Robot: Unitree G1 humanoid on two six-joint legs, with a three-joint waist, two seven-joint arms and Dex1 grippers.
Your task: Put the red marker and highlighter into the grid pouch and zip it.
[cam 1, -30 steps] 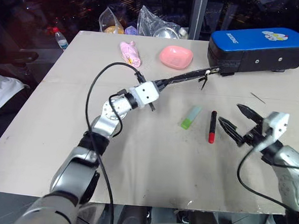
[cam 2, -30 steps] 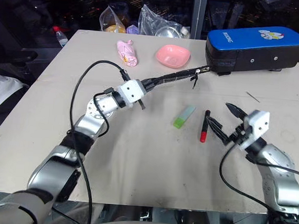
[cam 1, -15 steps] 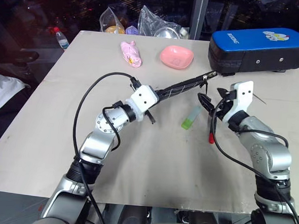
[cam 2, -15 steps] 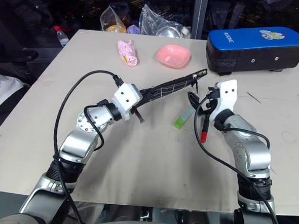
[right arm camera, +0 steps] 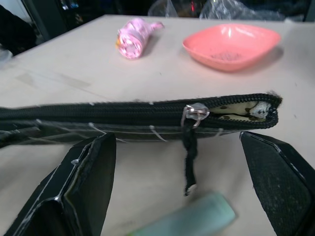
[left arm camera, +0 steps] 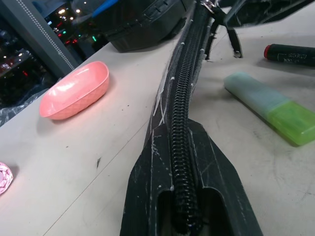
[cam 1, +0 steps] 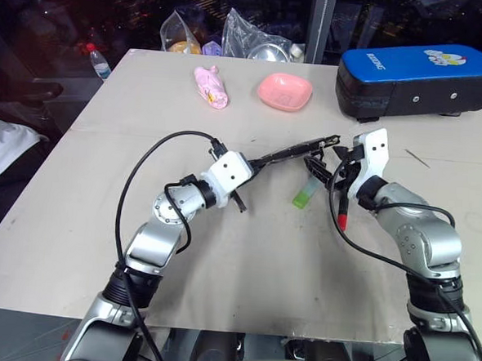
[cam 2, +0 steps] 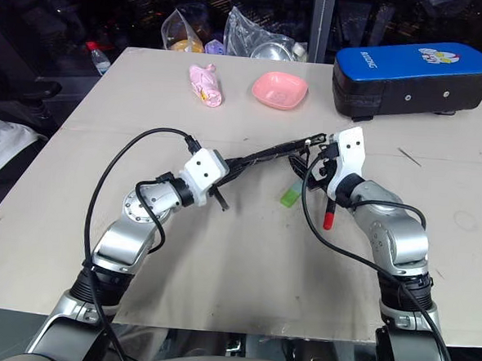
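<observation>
Nearing grid pouch, right pincer now.

pouch: the grid pouch is held above the worktop by the left end effector, near the centre
highlighter: the highlighter lies under the pouch's far end
marker: the red marker lies just right of the highlighter
right end effector: at the pouch's far end
rear: bowl left of case

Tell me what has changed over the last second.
The right hand swung in from the table's right side to the grid pouch's zipper end, jaws open on either side of the pull, not yet closed. The left hand drew the pouch back and lower, keeping its grip. The red marker and the highlighter lie as before.
</observation>
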